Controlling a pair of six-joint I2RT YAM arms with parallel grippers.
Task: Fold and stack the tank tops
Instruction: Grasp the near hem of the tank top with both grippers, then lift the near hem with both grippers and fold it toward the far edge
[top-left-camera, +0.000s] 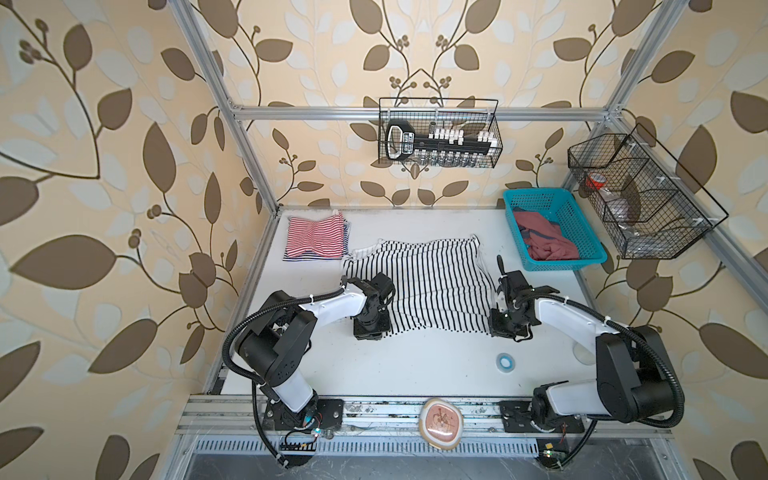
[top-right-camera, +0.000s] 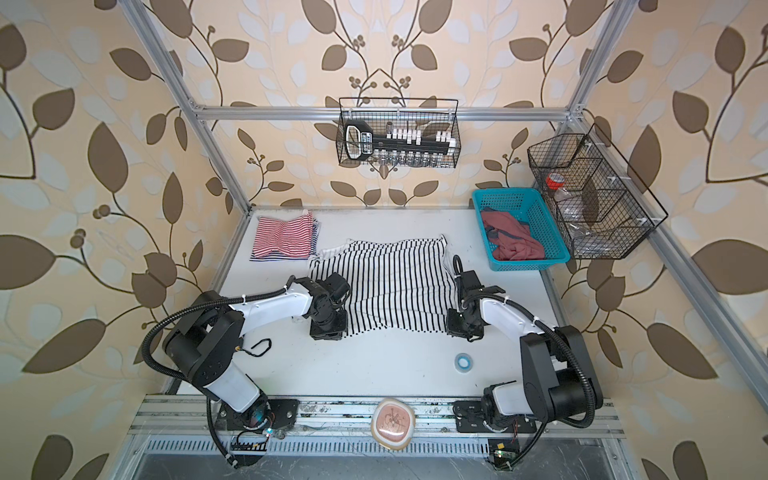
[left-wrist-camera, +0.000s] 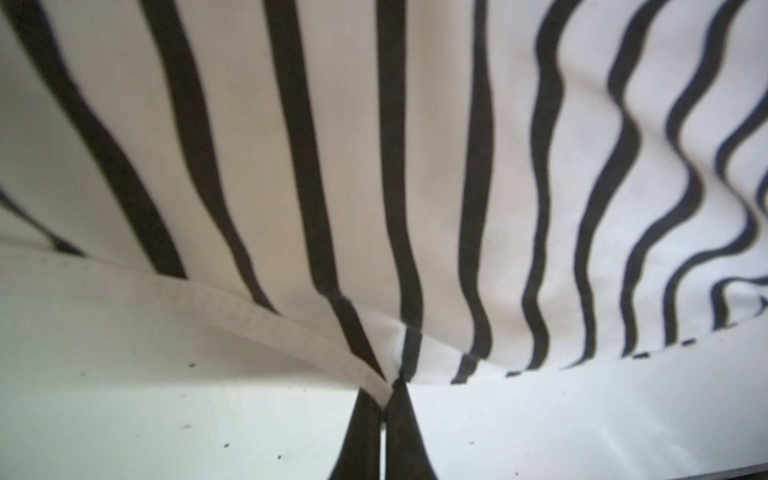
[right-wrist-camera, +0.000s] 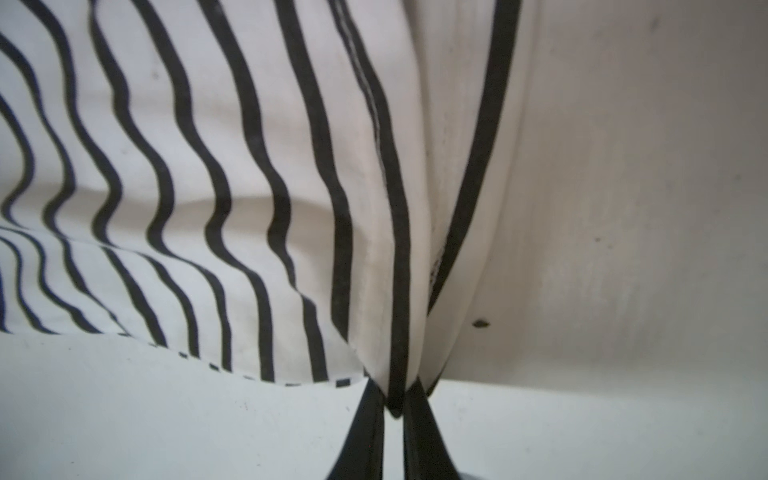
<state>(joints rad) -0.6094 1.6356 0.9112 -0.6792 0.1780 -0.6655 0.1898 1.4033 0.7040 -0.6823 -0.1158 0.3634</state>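
Observation:
The black-and-white striped tank top (top-left-camera: 419, 282) (top-right-camera: 386, 282) lies spread across the middle of the white table. My left gripper (top-left-camera: 371, 328) (left-wrist-camera: 384, 392) is shut on its near left corner, pinching the hem. My right gripper (top-left-camera: 503, 326) (right-wrist-camera: 395, 399) is shut on its near right corner. The near edge sags between the two grips. A red-and-white striped tank top (top-left-camera: 316, 240) (top-right-camera: 284, 239) lies folded at the far left. A dusty red tank top (top-left-camera: 544, 239) (top-right-camera: 513, 239) sits crumpled in the blue basket (top-left-camera: 582, 232).
A blue tape roll (top-left-camera: 505, 360) lies on the table near the right arm. Wire baskets hang on the back wall (top-left-camera: 438, 133) and the right frame (top-left-camera: 640, 195). A beige pad (top-left-camera: 439, 423) rests on the front rail.

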